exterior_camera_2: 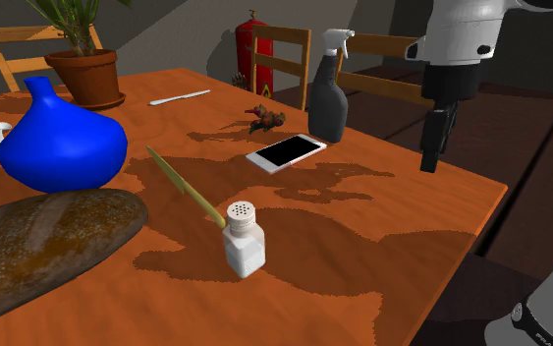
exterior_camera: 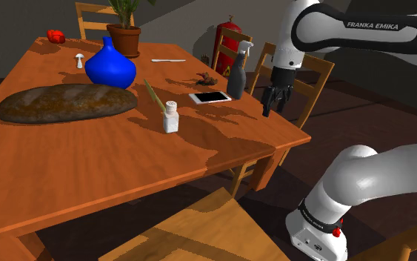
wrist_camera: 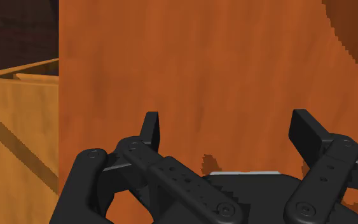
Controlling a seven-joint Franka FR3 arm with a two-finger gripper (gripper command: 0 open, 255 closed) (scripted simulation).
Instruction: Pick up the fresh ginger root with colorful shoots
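Gripper (wrist_camera: 231, 124) open over the bench (exterior_camera: 125, 163) corner, ginger root (exterior_camera_2: 262, 118) well apart from it

The gripper hung with its fingers spread and nothing between them. The ginger root, a small knobbly brown lump with reddish shoots, lay on the bench just beyond the phone (exterior_camera_2: 285, 151) and near the spray bottle (exterior_camera_2: 328, 98). It looked light, stiff and uneven; the thicker brown body seemed the safer place to close on, since the thin shoots might snap or slip

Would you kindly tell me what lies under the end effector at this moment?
Bare orange table near its edge lies under the open end effector, with a chair beyond that edge. Its own black body hides the patch of tabletop directly beneath it.
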